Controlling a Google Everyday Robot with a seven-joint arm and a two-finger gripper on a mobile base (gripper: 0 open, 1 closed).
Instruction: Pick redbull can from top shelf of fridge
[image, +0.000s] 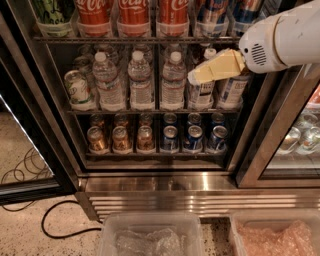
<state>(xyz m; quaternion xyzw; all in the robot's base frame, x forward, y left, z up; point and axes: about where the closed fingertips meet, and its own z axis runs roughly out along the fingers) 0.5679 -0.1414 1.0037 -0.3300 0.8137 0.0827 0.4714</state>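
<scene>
Shows gripper (196, 76), grip unreadable, in front of the brown bottles (141, 82), below the redbull can (209, 14) at the right of the fridge's (200, 197) top shelf (125, 39); probably risks clipping that rack when rising.

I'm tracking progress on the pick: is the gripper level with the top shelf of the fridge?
No, the gripper sits in front of the brown bottles on the middle rack, below the top shelf.

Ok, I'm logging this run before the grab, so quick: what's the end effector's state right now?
The end effector: open or closed cannot be told; it is in front of the bottles, just below the top shelf.
</scene>
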